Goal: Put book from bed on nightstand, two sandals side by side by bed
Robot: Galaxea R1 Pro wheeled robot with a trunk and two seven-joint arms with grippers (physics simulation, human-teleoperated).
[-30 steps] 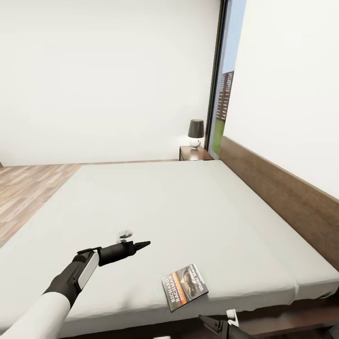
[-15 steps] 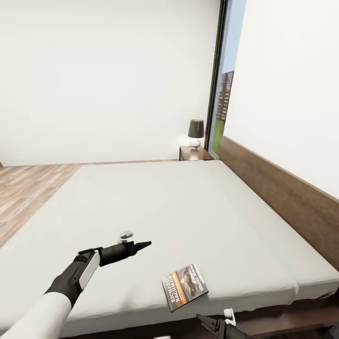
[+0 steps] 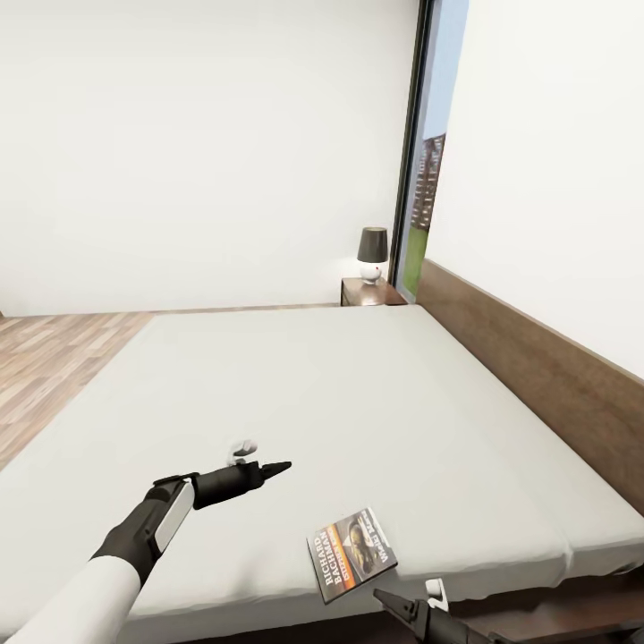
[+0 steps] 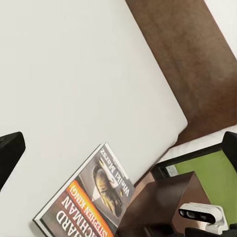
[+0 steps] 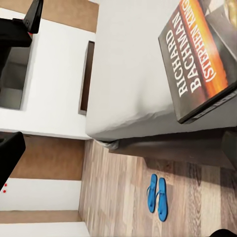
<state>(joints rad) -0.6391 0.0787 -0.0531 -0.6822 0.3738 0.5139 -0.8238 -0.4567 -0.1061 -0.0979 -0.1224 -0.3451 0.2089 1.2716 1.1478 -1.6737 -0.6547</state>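
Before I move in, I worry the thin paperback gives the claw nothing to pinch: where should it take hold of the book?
Probably the book's near edge, coming from the foot of the bed. It lies flat on the mattress close to that edge, so a corner could be slid out over it and pinched top and bottom.

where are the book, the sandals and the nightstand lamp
book [image 3: 352,554], head view, middle of its cover
sandals [image 5: 158,197], right wrist view, inner edge of the right blue sandal
lamp [image 3: 372,243], head view, dark shade
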